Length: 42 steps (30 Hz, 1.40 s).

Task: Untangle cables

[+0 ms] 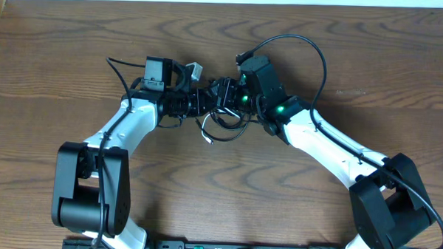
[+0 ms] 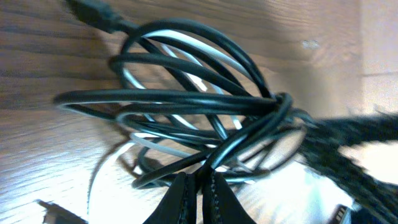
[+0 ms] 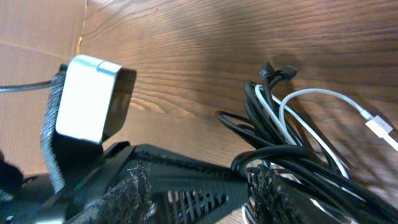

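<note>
Desk of dark wood grain fills my overhead feed, and my left arm and right arm reach in to meet just above its middle. The bundle is held up off the desk right under that meeting point. Most of it is the black cable, wound in several overlapping loops that cross at one tight spot. The white cable threads through those loops, with one bend swinging free to the side.

My left pincer is clenched on one strand of the black cable at the bundle's edge. My right pincer looks released: its fingers stand well apart, one sunk among the strands, gripping nothing I can see. The white plug hangs loose just beside the bundle, and the black plug sticks out at the far side.

I judge the step to be parting the two cables. To do it well, I would use the left grip as an anchor and close the right on the white bend only. Then I would draw it slowly away, so its plug trails out through the loops rather than snagging. If the black loops tighten, I would ease off and pick a looser strand.
</note>
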{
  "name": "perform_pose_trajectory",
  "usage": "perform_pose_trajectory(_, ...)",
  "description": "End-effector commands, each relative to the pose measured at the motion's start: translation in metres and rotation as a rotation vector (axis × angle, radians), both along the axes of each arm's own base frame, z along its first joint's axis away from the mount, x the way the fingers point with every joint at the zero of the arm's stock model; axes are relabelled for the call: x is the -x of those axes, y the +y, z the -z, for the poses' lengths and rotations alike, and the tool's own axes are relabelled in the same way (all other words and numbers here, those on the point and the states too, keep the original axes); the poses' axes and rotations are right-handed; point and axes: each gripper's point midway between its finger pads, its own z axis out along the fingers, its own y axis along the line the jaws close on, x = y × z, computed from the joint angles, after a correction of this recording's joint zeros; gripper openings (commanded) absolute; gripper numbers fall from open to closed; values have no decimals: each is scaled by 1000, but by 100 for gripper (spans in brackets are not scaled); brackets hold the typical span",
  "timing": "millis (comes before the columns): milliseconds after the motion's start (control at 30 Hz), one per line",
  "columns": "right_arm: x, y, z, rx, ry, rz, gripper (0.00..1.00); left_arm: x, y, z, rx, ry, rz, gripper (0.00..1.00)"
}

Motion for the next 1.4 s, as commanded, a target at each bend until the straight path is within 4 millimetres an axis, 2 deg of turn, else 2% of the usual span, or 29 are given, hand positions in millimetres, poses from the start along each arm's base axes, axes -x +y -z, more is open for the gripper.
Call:
perform_pose_trajectory(0,-5,-5,-9,-2,1,64,50,5,-10,-5,58,-25,78,7)
perform_pose_trajectory(233,-3,-27,12,79,82,175,49,5,-10,-5,58,-24,78,7)
perform_pose_trajectory(500,-10,-31,9,44,100,268,44,5,-10,-5,58,-24,78,8)
perform_pose_trajectory(700,-14,-27,3,12,84,276,42,6,-10,-6,63,-27,84,8)
perform_pose_trajectory(833,-13,-29,5,23,90,280,37,13,-20,-17,131,-68,166,8)
perform_pose_trajectory(967,-10,-30,9,37,104,280,34,13,-20,-17,133,-67,167,8)
perform_pose_trajectory(1267,-7,-27,10,41,103,273,33,20,-27,-27,195,-103,233,8)
perform_pose_trajectory(1367,-9,-29,10,47,96,285,30,22,-29,-30,210,-103,242,7)
